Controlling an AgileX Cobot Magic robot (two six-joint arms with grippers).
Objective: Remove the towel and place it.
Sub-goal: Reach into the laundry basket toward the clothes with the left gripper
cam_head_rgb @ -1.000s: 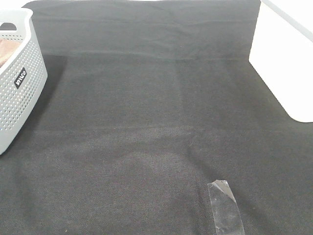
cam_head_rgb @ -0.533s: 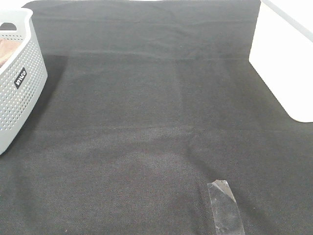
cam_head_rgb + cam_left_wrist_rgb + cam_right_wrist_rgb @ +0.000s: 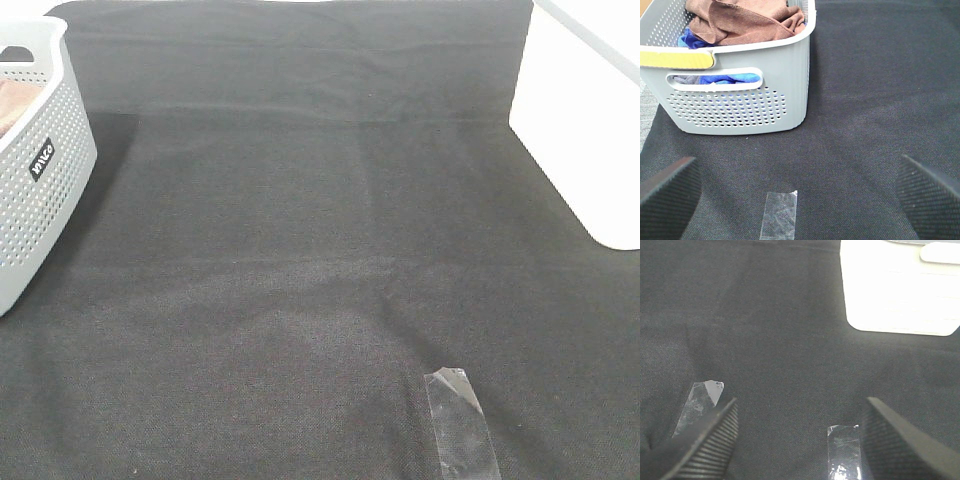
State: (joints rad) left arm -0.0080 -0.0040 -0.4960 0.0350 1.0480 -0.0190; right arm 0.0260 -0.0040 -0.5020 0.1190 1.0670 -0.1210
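Task status: nothing done yet, as far as I can judge. Far left edge of the high view: grey basket (image 3: 40,170), with a brown sliver of towel (image 3: 14,105) just showing over the rim. The left wrist view shows it better: the towel (image 3: 740,20) is crumpled inside the basket (image 3: 740,107), piled on top of blue cloth (image 3: 730,79), with one fold close to the rim. So the towel is not removed and not placed. Left to do: reach in, pinch a fold, lift clear, lay it on the black cloth (image 3: 300,250) that fills the middle of the high view. Lower right of centre: a strip of clear tape (image 3: 460,425) stuck to the cloth, maybe a placement mark, can't confirm. Right edge: white plastic bin. Neither arm shows in the high view. Left gripper (image 3: 795,170): high over the cloth, pointed at the basket's handle side but well short of it, jaws wide apart, nothing between them, a tape strip (image 3: 780,215) on the cloth below. Right gripper (image 3: 800,410): also high over the cloth, jaws part open, holding nothing, facing the white bin (image 3: 895,295), two tape pieces (image 3: 700,405) near its fingers. Left arm is the obvious one for the grab.
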